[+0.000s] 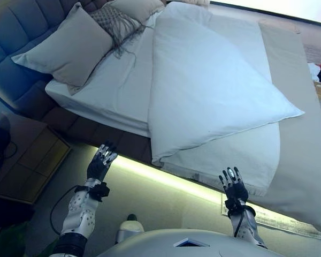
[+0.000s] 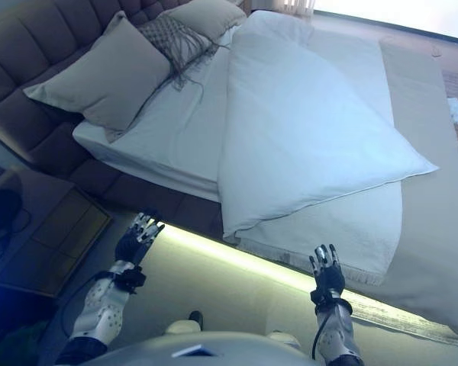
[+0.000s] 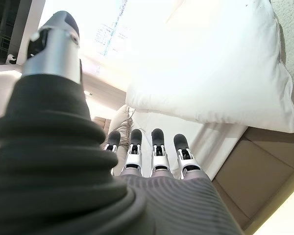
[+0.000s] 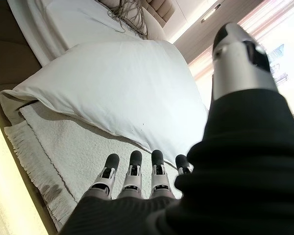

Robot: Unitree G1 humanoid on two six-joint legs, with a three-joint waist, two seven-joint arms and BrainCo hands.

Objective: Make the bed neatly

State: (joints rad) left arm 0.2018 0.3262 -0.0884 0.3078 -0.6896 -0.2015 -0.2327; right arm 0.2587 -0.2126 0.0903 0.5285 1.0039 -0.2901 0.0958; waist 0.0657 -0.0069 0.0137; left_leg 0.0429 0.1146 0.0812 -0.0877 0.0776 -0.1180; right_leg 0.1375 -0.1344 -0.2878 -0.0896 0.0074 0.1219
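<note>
Duvet (image 1: 214, 85) lies skewed, 1 corner overhanging the bed (image 1: 299, 176) edge. Left hand (image 1: 100, 160) and right hand (image 1: 234, 186): fingers straight, empty, clear of the near edge.

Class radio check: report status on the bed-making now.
Left robot hand open, right robot hand open, both short of bed. White duvet lies askew, folded back. Nothing blocking.

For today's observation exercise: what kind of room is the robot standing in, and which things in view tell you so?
Most likely a bedroom: a bed with a white duvet, pillows against a tufted headboard, and a bedside table.
</note>
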